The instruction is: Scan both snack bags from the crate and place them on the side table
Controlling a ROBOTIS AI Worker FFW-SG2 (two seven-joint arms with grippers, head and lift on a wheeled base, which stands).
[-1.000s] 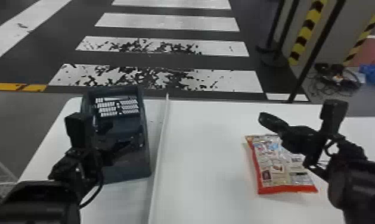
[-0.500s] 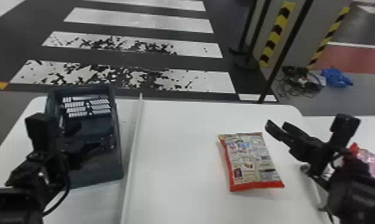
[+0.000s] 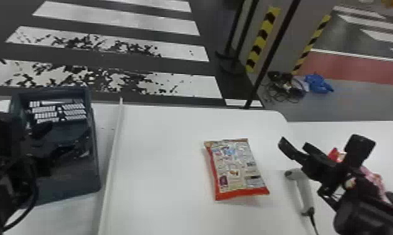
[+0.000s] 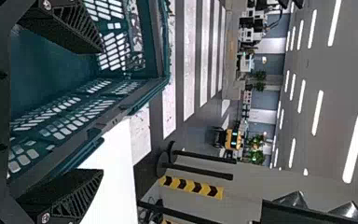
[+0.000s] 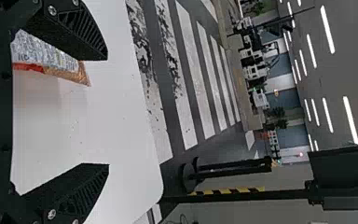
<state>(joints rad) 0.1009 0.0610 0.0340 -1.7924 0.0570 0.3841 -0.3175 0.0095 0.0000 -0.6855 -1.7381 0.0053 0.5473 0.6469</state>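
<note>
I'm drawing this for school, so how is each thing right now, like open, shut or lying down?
Snack bag: lying flat, printed side up.
Crate: open on top.
Scanner: lying down, cable attached.
Left gripper: open.
Right gripper: open.
Red and pink packet: partly hidden; can't tell if it's sealed.

Left gripper (image 3: 62, 136), right gripper (image 3: 294, 142) open.

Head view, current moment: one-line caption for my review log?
A snack bag lies on the white table between the dark crate and the handheld scanner, the right end effector open.
</note>
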